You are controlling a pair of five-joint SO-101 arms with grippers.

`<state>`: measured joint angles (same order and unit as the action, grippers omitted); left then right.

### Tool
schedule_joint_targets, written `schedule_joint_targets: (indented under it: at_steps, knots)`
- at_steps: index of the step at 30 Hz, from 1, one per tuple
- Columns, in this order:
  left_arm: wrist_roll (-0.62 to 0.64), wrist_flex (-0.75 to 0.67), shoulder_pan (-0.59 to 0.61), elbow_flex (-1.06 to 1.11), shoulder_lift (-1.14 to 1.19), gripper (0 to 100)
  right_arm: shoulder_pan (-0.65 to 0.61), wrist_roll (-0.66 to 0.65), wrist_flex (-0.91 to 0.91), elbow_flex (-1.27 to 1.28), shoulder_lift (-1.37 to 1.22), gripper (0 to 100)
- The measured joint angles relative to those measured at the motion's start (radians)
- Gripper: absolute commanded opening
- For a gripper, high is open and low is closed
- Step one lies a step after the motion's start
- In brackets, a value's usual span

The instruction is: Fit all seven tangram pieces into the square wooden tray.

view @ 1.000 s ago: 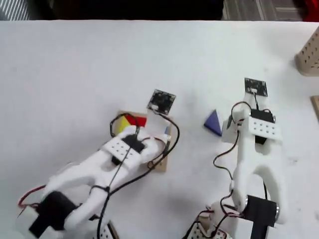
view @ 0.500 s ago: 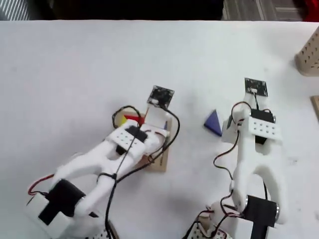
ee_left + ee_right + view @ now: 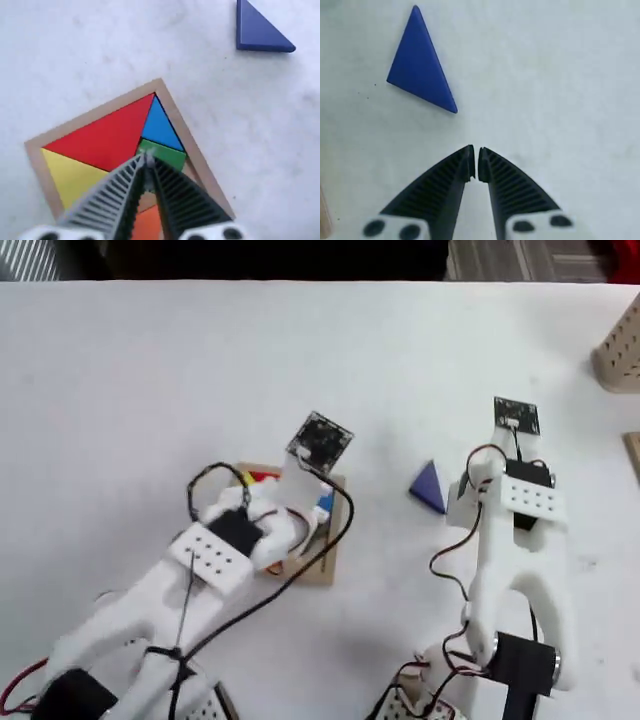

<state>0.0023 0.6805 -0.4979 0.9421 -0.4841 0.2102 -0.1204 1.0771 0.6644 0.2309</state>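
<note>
- Hanging right over the square wooden tray (image 3: 92, 117) with the left gripper (image 3: 147, 162), fingers pinched together on nothing, tips just above the green piece (image 3: 165, 155).
- Seated in the tray: red triangle (image 3: 107, 137) along one rim, yellow triangle (image 3: 72, 177) flush against it, light blue triangle (image 3: 160, 127) wedged between red and green, and an orange piece (image 3: 149, 225) peeking out under the fingers.
- Out on the white table (image 3: 150, 370), well apart from the tray: dark blue triangle (image 3: 420, 67), lying flat and untouched.
- Hovering near that dark blue triangle with the right gripper (image 3: 474, 162), fingers squeezed all but together, clutching nothing, bare table beneath.
- Seen from the high view, placing the dark blue triangle between the tray and the right arm.
</note>
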Motion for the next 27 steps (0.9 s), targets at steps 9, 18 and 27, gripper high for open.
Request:
schedule_joint_targets:
  at_steps: [9,18,27]
  knots:
    - [-0.048,0.000,0.287,-0.005,-0.020,13,-0.097,0.000,0.000,0.000,0.000,14.7]
    - [-0.032,0.000,0.348,-0.005,-0.020,20,-0.184,0.163,-0.110,-0.074,-0.100,26.8]
    - [-0.032,-0.035,0.368,-0.003,-0.020,20,-0.252,0.181,-0.106,-0.356,-0.451,28.3]
